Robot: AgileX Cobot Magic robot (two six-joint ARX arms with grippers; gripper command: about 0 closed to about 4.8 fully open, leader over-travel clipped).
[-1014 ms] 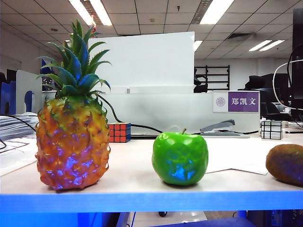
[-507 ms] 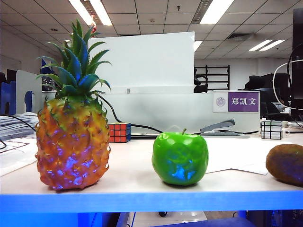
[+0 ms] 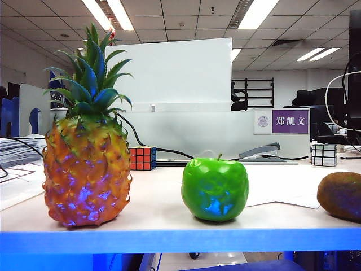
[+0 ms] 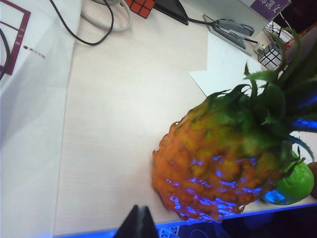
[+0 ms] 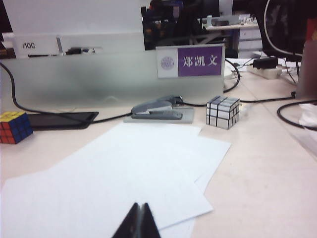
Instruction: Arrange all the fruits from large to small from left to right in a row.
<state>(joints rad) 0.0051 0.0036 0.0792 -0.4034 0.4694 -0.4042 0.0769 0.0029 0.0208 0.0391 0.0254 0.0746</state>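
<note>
Pineapple [image 3: 86,169] left, apple [image 3: 215,188] middle, kiwi [image 3: 340,195] right; cube [image 3: 142,158] behind

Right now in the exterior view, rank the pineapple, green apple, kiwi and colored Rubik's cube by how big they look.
1. Pineapple
2. Green apple
3. Kiwi, cut off by the frame edge, so less sure
4. Rubik's cube, though it sits farther back, which shrinks it
</note>
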